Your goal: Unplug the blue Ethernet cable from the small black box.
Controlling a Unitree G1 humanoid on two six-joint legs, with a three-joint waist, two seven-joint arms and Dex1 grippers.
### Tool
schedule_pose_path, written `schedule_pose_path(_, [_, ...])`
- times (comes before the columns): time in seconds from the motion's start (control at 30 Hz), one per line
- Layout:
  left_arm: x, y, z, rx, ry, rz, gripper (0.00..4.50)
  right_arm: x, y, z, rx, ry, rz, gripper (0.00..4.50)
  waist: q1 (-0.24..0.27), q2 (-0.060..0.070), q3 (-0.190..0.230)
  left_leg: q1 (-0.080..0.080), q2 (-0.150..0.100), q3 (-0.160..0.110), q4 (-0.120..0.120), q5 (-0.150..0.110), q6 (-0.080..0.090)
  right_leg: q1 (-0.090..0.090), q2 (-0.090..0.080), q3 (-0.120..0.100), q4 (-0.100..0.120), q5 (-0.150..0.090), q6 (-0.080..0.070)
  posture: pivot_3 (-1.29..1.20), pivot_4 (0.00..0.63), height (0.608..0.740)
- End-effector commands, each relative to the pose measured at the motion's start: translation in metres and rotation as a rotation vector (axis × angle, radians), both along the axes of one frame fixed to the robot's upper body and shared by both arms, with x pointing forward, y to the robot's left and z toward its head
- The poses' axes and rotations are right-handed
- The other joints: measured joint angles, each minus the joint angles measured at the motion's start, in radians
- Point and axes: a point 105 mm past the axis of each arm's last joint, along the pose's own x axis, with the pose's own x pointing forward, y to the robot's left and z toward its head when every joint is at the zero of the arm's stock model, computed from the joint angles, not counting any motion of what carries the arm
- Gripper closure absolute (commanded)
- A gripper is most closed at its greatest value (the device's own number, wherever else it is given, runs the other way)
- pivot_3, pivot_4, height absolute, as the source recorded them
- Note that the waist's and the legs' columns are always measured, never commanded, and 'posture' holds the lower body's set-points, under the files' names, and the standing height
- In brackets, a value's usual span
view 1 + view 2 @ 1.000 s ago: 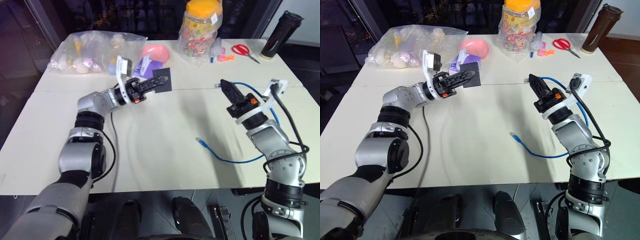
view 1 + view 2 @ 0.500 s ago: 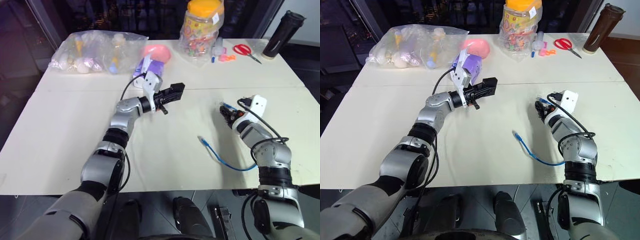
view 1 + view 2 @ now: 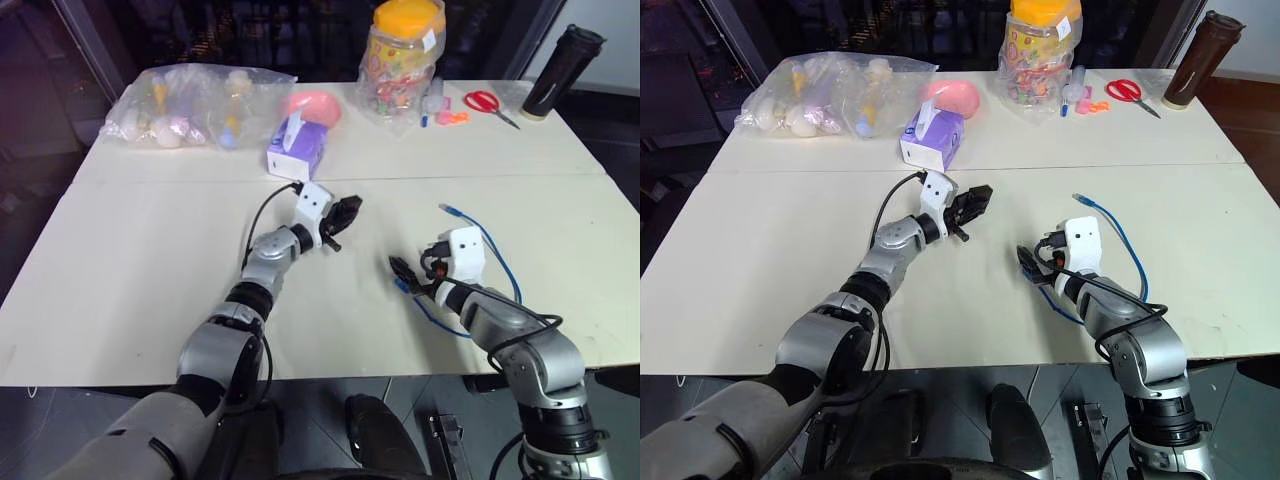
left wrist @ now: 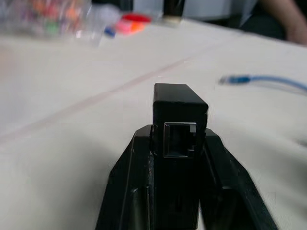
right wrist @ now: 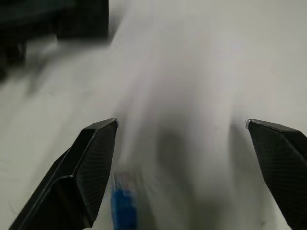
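Note:
The small black box (image 4: 180, 103) sits between the two fingers of my left gripper (image 3: 347, 210), low over the middle of the table. Its port faces the wrist camera and is empty. The blue Ethernet cable (image 3: 447, 209) lies loose on the table at the right, curving from a free plug at its far end round to a second plug by my right gripper (image 3: 399, 272). That gripper stands wide open just above the table, and the near plug (image 5: 123, 203) lies low between its fingers, untouched. A cable plug (image 4: 237, 79) also lies on the table beyond the box.
A purple-and-white tissue box (image 3: 296, 147) stands just beyond the left gripper. Along the back of the table are a clear bag of items (image 3: 190, 100), a pink object (image 3: 313, 104), a candy jar (image 3: 403, 55), red scissors (image 3: 487, 100) and a dark bottle (image 3: 563, 57).
Both arms have come down toward the table. The right gripper has opened and let go of the blue cable, which now lies flat. The left gripper has carried the box toward the centre.

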Motion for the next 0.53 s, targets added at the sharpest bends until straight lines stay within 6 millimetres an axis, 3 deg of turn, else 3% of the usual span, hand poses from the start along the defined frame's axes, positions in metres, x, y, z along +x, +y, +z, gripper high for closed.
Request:
schedule_pose_path(0.03, [0.002, 0.000, 0.010, -0.012, -0.046, 0.009, 1.29, 0.001, -0.008, 0.019, -0.013, -0.080, -0.026, 0.00, 0.001, 0.000, 0.000, 0.000, 0.000, 0.000, 0.001, 0.000, 0.000, 0.000, 0.000, 0.000, 0.000, 0.000, 0.000, 0.00, 0.150, 0.740])
schedule_pose_path(0.07, [0.002, 0.002, 0.009, -0.008, -0.042, 0.008, 0.74, 0.001, -0.010, 0.020, -0.017, -0.085, -0.031, 0.00, 0.002, 0.000, 0.000, 0.000, 0.000, 0.000, 0.001, 0.000, 0.000, 0.001, 0.000, 0.000, 0.000, 0.000, 0.000, 0.00, 0.150, 0.740])
schedule_pose_path(0.13, [0.002, 0.008, 0.008, 0.022, -0.056, 0.019, 0.08, 0.001, -0.017, 0.021, -0.026, -0.097, -0.054, 0.00, 0.002, 0.000, 0.000, 0.000, 0.000, 0.000, 0.001, 0.000, 0.000, 0.001, 0.000, 0.000, 0.000, 0.000, 0.000, 0.00, 0.150, 0.740])
schedule_pose_path(0.3, [-0.004, 0.041, 0.024, 0.035, -0.108, 0.019, 0.08, -0.006, -0.029, 0.023, -0.040, -0.117, -0.067, 0.00, -0.004, 0.000, 0.000, 0.001, 0.000, 0.000, -0.003, 0.000, 0.000, 0.000, 0.000, 0.000, 0.000, 0.000, 0.000, 0.00, 0.150, 0.740])
schedule_pose_path(0.43, [-0.034, 0.074, 0.039, 0.031, -0.081, -0.019, 0.08, -0.020, -0.026, 0.028, -0.017, -0.153, -0.007, 0.00, -0.003, 0.001, 0.000, 0.001, 0.001, 0.000, -0.005, 0.000, 0.000, -0.001, 0.000, 0.000, 0.002, 0.000, 0.000, 0.00, 0.150, 0.740])
schedule_pose_path(0.53, [-0.049, 0.098, 0.036, 0.072, -0.046, 0.042, 0.08, -0.030, -0.024, 0.036, -0.016, -0.219, 0.028, 0.00, -0.001, 0.001, -0.001, 0.001, 0.001, 0.000, -0.005, 0.000, 0.000, -0.001, 0.000, 0.000, 0.001, 0.000, 0.000, 0.00, 0.150, 0.740])
